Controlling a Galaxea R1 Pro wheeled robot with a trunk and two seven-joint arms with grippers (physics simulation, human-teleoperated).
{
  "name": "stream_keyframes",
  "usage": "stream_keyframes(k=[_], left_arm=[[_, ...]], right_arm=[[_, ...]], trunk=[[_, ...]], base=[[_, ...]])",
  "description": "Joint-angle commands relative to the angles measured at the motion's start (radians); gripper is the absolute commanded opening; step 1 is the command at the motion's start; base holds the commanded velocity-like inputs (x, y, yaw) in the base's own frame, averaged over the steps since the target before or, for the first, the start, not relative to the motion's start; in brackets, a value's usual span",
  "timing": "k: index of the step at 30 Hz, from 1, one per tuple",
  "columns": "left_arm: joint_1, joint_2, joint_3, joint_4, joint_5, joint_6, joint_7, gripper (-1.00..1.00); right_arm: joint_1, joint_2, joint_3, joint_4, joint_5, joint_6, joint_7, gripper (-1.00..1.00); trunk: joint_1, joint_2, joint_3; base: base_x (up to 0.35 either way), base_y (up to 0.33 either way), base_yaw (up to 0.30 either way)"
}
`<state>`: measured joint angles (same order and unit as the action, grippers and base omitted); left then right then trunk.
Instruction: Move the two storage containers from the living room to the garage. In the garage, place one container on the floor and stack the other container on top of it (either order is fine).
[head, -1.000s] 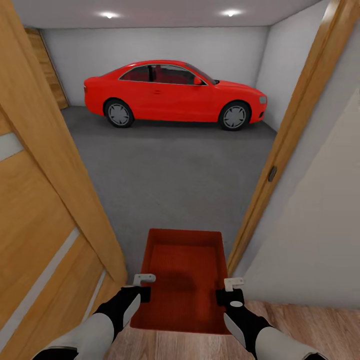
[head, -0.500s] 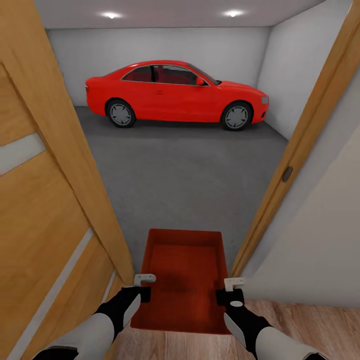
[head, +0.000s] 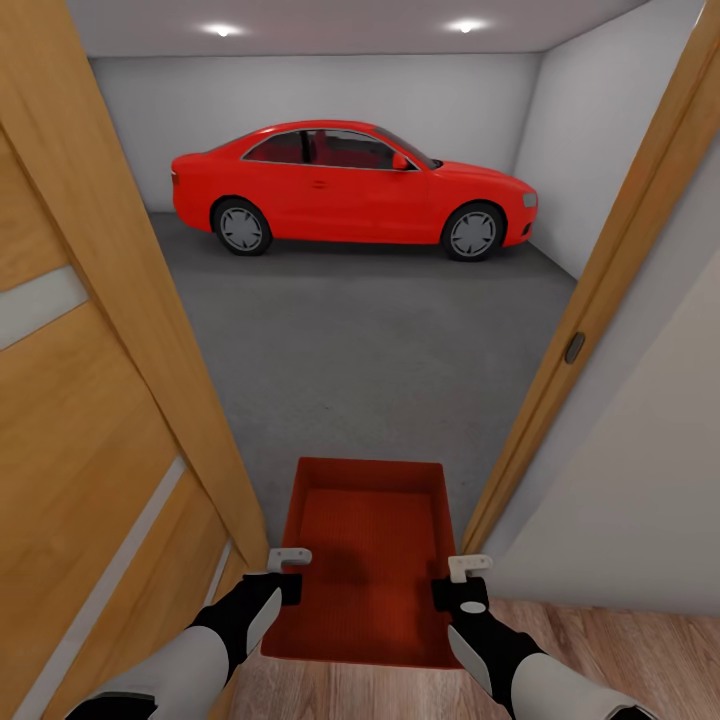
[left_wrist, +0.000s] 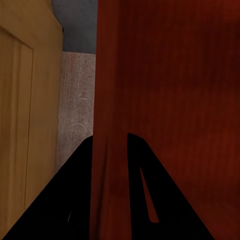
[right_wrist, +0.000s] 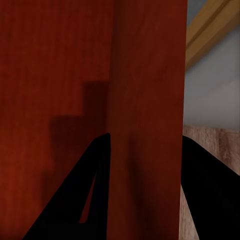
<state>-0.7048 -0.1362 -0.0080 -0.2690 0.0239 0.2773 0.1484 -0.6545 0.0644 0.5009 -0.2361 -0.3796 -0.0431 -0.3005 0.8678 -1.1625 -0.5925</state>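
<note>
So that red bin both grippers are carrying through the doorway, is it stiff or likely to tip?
The storage container looks rigid: its walls stay straight with the left gripper and right gripper clamping opposite sides. Being low, flat-bottomed and apparently empty, it probably sits level and seems light.

Open door (head: 90, 420) cropped at left edge; door frame (head: 600, 290) cut off at right; storage container (head: 365, 560) near corners masked by both grippers.

Matt orange-red storage container (head: 365, 560), finely ribbed on its flat bottom, no shine at all. Rough grey concrete floor (head: 370, 340) ahead, glossy painted red car (head: 350, 185) on it. Satin-smooth orange-wood door (head: 90, 420); light wood planks (head: 620, 660) underfoot, faintly grained.
</note>
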Motion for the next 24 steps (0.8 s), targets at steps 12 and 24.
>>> stream_keyframes(k=[12,24], left_arm=[[-0.001,0.000,-0.007,-0.006,-0.024,0.008,0.011,-1.00],[-0.001,0.000,-0.008,-0.006,-0.024,0.008,0.011,-1.00]], right_arm=[[0.000,-0.001,0.024,0.011,-0.027,0.005,-0.009,-1.00],[0.000,0.000,0.024,0.011,-0.027,0.005,-0.009,-1.00]], trunk=[[0.000,-0.001,-0.001],[0.000,-0.001,-0.001]], base=[[0.002,0.000,0.000],[0.267,0.000,0.000]])
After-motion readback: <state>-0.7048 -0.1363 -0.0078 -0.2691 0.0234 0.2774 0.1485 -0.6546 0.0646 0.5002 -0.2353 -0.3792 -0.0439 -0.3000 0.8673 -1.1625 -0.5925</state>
